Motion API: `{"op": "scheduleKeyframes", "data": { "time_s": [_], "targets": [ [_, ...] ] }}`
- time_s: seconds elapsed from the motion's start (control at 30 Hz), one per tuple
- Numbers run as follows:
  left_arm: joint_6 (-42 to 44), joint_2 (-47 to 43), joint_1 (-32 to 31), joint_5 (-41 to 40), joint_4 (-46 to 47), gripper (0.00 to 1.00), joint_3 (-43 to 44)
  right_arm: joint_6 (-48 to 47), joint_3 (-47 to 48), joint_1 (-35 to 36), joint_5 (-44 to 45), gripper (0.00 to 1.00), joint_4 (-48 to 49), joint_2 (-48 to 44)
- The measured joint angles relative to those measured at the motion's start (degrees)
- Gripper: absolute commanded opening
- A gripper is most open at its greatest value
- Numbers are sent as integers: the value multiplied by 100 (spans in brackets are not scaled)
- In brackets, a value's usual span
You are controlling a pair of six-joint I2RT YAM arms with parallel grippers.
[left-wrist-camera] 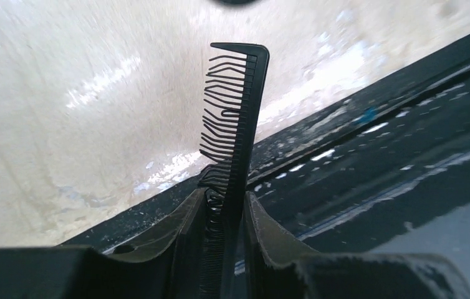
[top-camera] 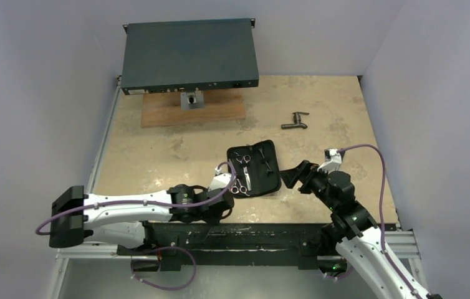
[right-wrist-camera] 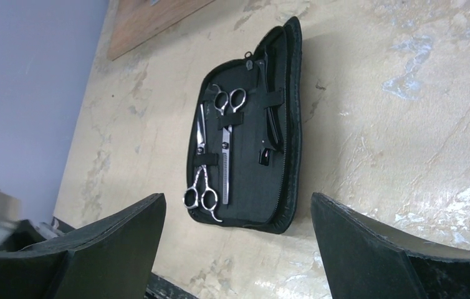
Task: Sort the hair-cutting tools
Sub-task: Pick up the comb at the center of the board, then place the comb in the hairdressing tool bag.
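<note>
At lower centre of the top view we clamp the black comb (left-wrist-camera: 245, 118) in our left gripper (top-camera: 231, 185), spine pointing straight out; the case (top-camera: 270, 184) lies just upper right, our right gripper (right-wrist-camera: 237, 198) gaping beside it.

We find no text, label, brand or number that can be read in any of the three views. The dark rack-mount unit (top-camera: 189, 53) has small pale marks along its front panel, too tiny for us to make out. The black zip case (right-wrist-camera: 292, 124), the silver scissors (right-wrist-camera: 226, 159) and the black comb (left-wrist-camera: 240, 124) show no lettering we can read.
</note>
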Motion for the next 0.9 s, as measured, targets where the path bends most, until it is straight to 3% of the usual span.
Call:
{"op": "scheduleKeyframes", "data": {
  "time_s": [0.17, 0.3, 0.53, 0.7, 0.9],
  "targets": [
    [262, -457, 92, -396, -476, 0, 953, 4, 107, 0, 4, 88, -39, -136],
    [503, -313, 706, -393, -129, 0, 1484, 48, 155, 0, 20, 88, -42, -219],
    [332, 1534, 1624, -87, 1126, 0, 2245, 136, 160, 0, 79, 88, -39, -192],
    [-107, 2791, 1825, 122, 1478, 0, 2887, 157, 208, 0, 52, 88, -52, -46],
    [-761, 3495, 1888, 120, 1742, 0, 3375, 155, 367, 0, 52, 89, -103, -140]
  ]
}}
